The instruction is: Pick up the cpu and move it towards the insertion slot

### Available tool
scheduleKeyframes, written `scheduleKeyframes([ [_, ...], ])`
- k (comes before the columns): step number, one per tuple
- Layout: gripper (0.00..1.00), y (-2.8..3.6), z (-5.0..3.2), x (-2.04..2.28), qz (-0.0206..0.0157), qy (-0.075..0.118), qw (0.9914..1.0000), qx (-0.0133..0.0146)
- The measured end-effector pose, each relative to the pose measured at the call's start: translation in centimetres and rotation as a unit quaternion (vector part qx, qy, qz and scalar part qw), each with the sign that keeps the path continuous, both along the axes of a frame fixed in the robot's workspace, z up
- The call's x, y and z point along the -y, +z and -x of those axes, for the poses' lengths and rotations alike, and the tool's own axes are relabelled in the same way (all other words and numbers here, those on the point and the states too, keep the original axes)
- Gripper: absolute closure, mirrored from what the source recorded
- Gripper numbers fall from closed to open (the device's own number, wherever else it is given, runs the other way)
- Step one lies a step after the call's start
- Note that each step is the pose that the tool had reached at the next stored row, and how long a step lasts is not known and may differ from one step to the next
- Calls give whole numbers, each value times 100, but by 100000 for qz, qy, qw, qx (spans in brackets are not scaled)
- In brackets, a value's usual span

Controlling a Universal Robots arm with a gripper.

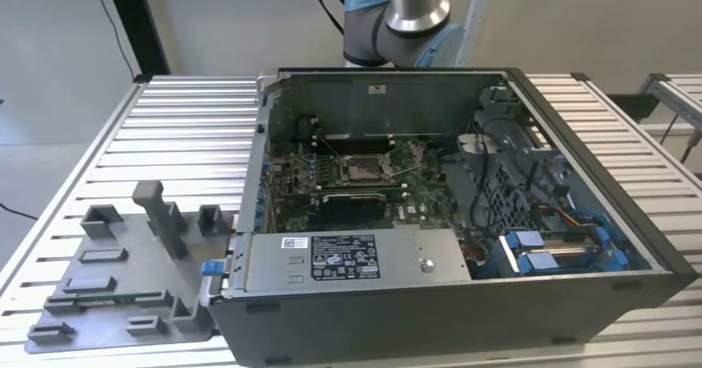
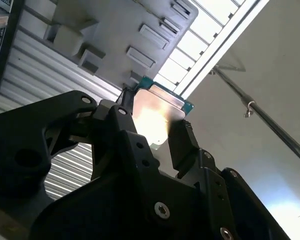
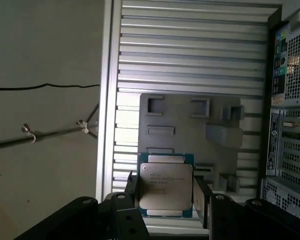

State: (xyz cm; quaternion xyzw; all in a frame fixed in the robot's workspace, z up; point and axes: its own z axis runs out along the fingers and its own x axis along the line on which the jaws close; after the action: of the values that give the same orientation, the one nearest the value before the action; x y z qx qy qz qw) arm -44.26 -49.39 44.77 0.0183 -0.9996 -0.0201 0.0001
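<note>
Black claw fingers (image 3: 132, 188) pinch the chip (image 3: 166, 191) by two opposite edges, one finger on each side, so the claw (image 3: 166, 194) is pressed onto it rather than spread. In the first wrist view the chip's silvery metal face is turned to the camera inside a thin green rim. Several lines of dark print cross that face. In the second wrist view the claw (image 2: 152, 126) holds the chip (image 2: 158, 111) the same way, and bright glare washes out its surface.

The claw points down at the grey plastic tray (image 3: 190, 131), with the chip hanging over the tray's edge nearest the rim of the ribbed metal table (image 3: 190, 50).

In the exterior view the arm (image 1: 400, 15), a grey tube above a blue-capped joint, stands behind the far wall of the open computer case (image 1: 439, 315). The tray (image 1: 121, 302) lies on the table (image 1: 187, 121) just beside the case, on the exterior view's left. The socket (image 1: 332, 168), a shiny metal frame on the green board (image 1: 408, 209), sits deep in the case, well apart from the tray. A metal box at the case's near wall carries a white printed label (image 1: 344, 257).
</note>
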Motion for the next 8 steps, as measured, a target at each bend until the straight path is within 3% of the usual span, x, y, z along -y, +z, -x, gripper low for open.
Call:
scheduleKeyframes([
  [4, 100, 0, -28, 0, 3, 49, 100000, -5],
  [8, 100, 0, -114, 0, 1, 70, 100000, -5],
])
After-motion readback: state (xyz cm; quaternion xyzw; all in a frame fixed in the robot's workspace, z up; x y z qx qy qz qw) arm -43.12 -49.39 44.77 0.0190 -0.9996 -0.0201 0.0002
